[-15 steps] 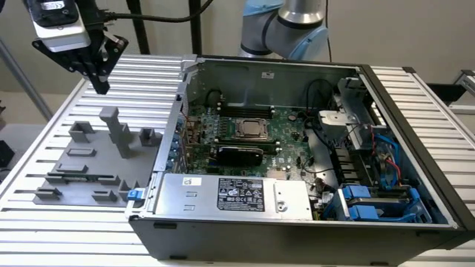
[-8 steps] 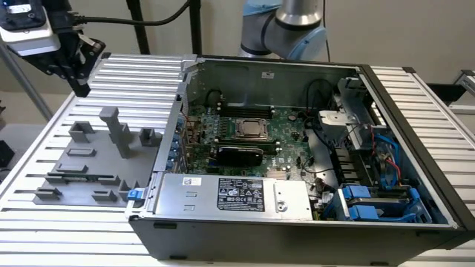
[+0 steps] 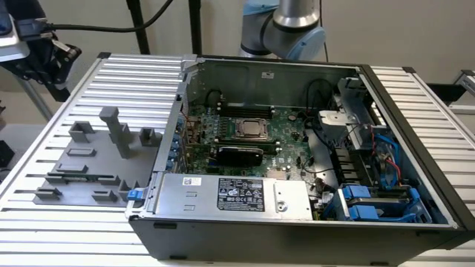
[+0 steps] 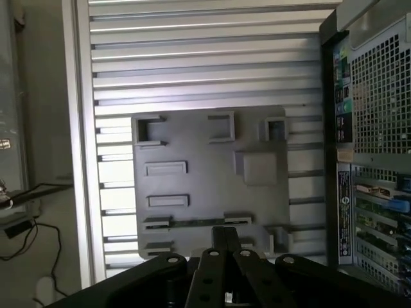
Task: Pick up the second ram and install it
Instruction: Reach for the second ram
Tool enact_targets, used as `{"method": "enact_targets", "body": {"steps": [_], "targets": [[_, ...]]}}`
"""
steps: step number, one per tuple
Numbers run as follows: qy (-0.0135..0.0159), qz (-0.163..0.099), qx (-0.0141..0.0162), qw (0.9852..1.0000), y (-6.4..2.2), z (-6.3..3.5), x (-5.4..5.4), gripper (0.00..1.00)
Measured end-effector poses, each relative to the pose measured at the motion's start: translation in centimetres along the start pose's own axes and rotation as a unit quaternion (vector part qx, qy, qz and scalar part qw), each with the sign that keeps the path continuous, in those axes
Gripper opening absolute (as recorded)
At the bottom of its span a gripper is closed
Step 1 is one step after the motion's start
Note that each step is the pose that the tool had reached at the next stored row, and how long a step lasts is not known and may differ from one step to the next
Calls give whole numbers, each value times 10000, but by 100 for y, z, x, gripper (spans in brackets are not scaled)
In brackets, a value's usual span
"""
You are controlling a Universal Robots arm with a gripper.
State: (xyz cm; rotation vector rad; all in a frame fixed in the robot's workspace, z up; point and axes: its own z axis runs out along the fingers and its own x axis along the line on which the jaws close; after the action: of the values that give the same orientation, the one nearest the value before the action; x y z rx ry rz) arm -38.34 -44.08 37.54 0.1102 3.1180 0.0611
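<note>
The second ram is a thin green stick lying in a slot between two holders on the grey fixture plate. In the exterior view the ram rests near the plate's front edge, at the exterior view's left of the computer case. My gripper hangs well above the plate with its dark fingertips pressed together and nothing between them. It also shows high at the exterior view's upper left, apart from the ram. The green motherboard lies inside the open case.
The open case holds a power supply, cables and blue drive bays. Grey posts stand up from the fixture plate. The ribbed metal table surrounds everything. A black cable trails from the wrist.
</note>
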Motion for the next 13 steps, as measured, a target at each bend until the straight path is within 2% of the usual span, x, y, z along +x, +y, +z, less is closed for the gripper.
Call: {"method": "enact_targets", "body": {"steps": [5,9,11,13], "targets": [[13,-5,0,10000,-27,72,87,0],[38,-9,4,10000,-47,126,121,0],[65,-9,8,10000,-49,136,122,0],[66,-9,8,10000,-49,136,122,0]]}}
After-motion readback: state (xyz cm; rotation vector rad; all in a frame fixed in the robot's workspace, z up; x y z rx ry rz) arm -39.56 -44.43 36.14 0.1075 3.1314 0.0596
